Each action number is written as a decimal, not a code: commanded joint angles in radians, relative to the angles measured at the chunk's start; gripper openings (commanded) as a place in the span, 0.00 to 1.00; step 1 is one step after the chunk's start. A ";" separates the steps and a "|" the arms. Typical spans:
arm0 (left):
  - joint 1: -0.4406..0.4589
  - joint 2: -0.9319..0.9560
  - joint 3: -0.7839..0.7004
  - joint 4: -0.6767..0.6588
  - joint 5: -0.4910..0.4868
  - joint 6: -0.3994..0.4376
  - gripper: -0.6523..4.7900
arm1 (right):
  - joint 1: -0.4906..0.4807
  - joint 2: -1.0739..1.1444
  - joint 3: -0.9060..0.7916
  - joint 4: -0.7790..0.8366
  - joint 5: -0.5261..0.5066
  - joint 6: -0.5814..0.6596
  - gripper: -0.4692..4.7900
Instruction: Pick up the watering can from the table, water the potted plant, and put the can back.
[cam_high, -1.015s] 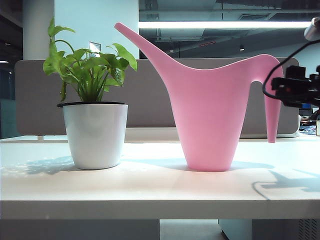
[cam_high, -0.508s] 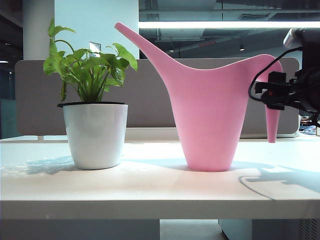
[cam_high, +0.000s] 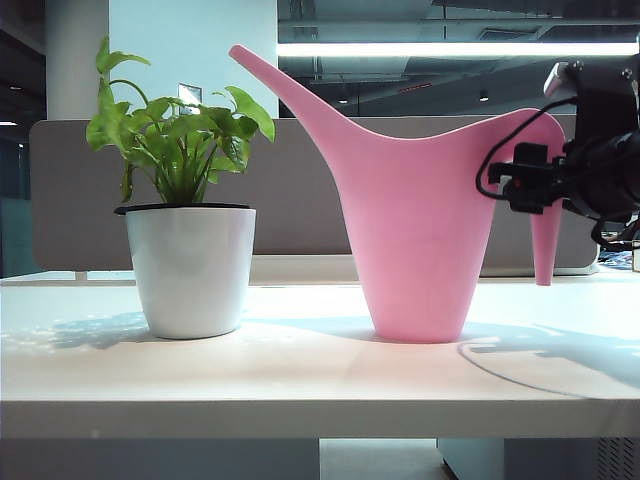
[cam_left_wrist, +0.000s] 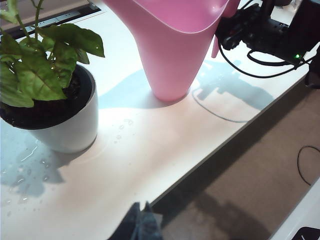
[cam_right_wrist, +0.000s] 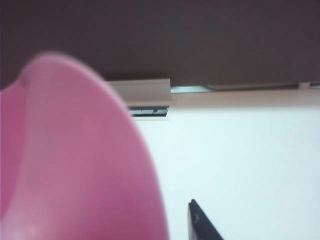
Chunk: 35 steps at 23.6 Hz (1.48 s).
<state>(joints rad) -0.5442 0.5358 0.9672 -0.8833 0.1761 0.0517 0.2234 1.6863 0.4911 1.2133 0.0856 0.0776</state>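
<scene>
While the watering can (cam_high: 420, 230) stands unlifted mid-table beside the potted plant (cam_high: 185, 235), the right pincer (cam_high: 505, 185) nears its handle, grip undetermined; left pincer (cam_left_wrist: 140, 225) stays away; watering remains.

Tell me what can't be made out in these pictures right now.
- Right gripper: exterior view, against the watering can handle; its own arm and cables hide the jaws.
- Right wrist view: the blurred pink can fills the left part of the frame; one dark fingertip shows.
- Left gripper: left wrist view, cut off at the edge.
- Water inside the can: unseen.
</scene>
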 joint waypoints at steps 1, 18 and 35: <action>-0.001 -0.001 0.003 0.008 0.003 0.000 0.13 | 0.002 -0.004 0.020 0.008 0.002 -0.004 0.56; -0.001 -0.001 0.003 0.008 0.003 0.000 0.13 | 0.002 -0.043 0.025 0.091 0.002 -0.176 0.09; -0.001 -0.001 0.003 0.008 0.003 0.000 0.13 | 0.001 -0.411 0.328 -0.473 0.008 -0.580 0.09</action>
<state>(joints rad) -0.5442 0.5365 0.9672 -0.8837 0.1761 0.0517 0.2218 1.2980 0.7815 0.7109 0.0898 -0.4923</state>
